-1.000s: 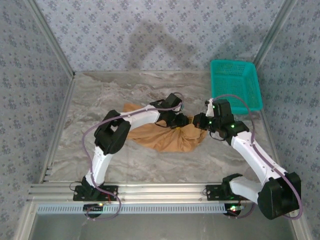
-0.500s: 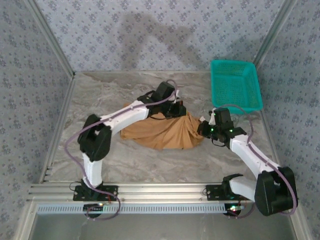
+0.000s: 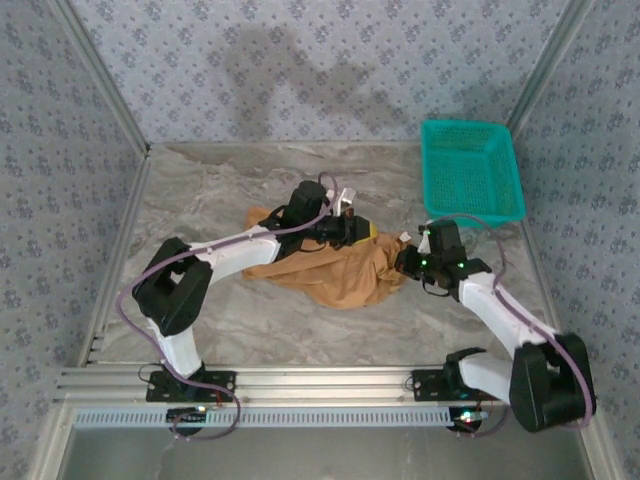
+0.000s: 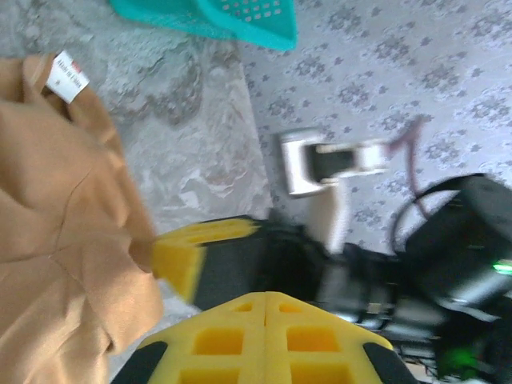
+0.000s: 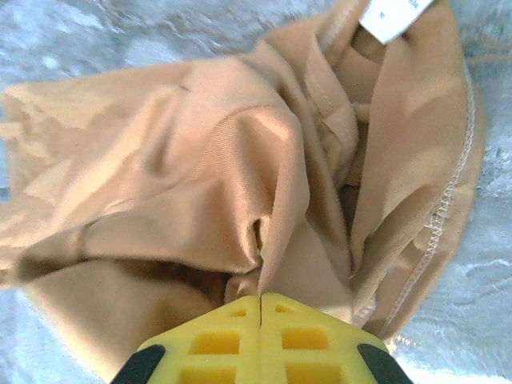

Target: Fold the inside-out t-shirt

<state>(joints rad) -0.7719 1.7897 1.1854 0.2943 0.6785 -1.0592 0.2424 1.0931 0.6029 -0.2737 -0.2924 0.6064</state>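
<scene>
My left pincer (image 3: 357,231) has just closed tight at the t-shirt's (image 3: 330,275) twelve o'clock edge while my right pincer (image 3: 402,262) grips its three o'clock hem, yet it lies bunched, unfolded, at the middle of the worktop (image 3: 200,190).

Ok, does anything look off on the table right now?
Nothing spilled or damaged. The t-shirt lies in a crumpled heap mid-table, seams and white label showing; the teal basket sits upright at the far right.
</scene>
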